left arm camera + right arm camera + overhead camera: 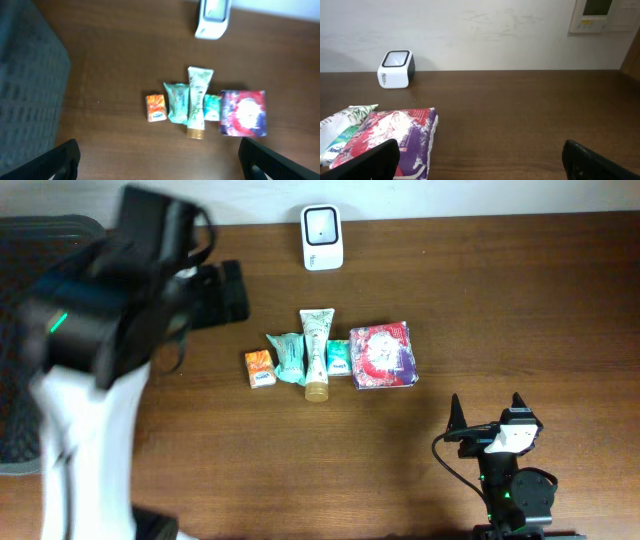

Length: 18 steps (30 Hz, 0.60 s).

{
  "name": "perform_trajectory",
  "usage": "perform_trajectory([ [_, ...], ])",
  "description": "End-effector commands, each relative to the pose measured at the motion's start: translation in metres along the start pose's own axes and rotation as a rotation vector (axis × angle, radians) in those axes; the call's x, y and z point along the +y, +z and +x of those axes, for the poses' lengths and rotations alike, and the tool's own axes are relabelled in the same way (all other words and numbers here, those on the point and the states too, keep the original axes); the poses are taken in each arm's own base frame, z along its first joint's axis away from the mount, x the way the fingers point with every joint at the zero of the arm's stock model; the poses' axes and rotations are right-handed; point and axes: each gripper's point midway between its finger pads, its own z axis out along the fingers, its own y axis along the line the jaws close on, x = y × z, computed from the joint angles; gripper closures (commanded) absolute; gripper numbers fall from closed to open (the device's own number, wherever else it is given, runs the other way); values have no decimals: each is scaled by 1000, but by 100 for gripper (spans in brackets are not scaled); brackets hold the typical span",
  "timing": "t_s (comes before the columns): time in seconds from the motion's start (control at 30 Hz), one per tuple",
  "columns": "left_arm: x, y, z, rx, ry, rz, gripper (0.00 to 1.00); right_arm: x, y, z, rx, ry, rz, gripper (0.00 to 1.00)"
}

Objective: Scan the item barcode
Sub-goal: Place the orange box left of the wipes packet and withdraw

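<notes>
Far left of the white barcode scanner (322, 237), a dark grey mesh surface (18, 330) sits at the edge of the wooden table (560, 300). The left gripper (222, 292), blurred in the overhead view, hangs above the table, left of the scanner and a little nearer the robot. Its wrist view shows the 2 fingers (62, 160) spread wide with nothing between them.

A row of 5 items lies on the robot's side of the scanner, close side by side, none of them held:
- an orange packet (259, 368)
- a teal pouch (289, 356)
- a tube (317, 352) almost in line with the scanner, its gold cap pointing away from it
- a small teal packet (339, 358)
- a red-and-purple pack (382, 356)

The right gripper (487, 415) is well right of the scanner and nearest the robot, its jaws apart and empty.
</notes>
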Motion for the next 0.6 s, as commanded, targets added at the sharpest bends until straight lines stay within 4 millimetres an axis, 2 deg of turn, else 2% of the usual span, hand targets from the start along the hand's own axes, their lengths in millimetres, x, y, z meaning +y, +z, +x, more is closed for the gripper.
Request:
perform_trajectory([
  [0.0,24,-43,10,-92,0,-25,1,0,0,4,5,-7,4,1],
  [0.1,40,-64,21,-131,-32,-31,1,0,0,4,5,-7,4,1],
  [0.23,94,-89,20,-216,-254,-126,1,0,0,4,5,-7,4,1],
  [0.27,102,-92,20,-225,-277,-144,1,0,0,4,5,-7,4,2],
  [0.33,118,-92,19,-229,-326,-187,1,0,0,4,5,-7,4,1],
  [0.57,150,-80,28,-185,-442,-280,1,0,0,4,5,-7,4,1],
])
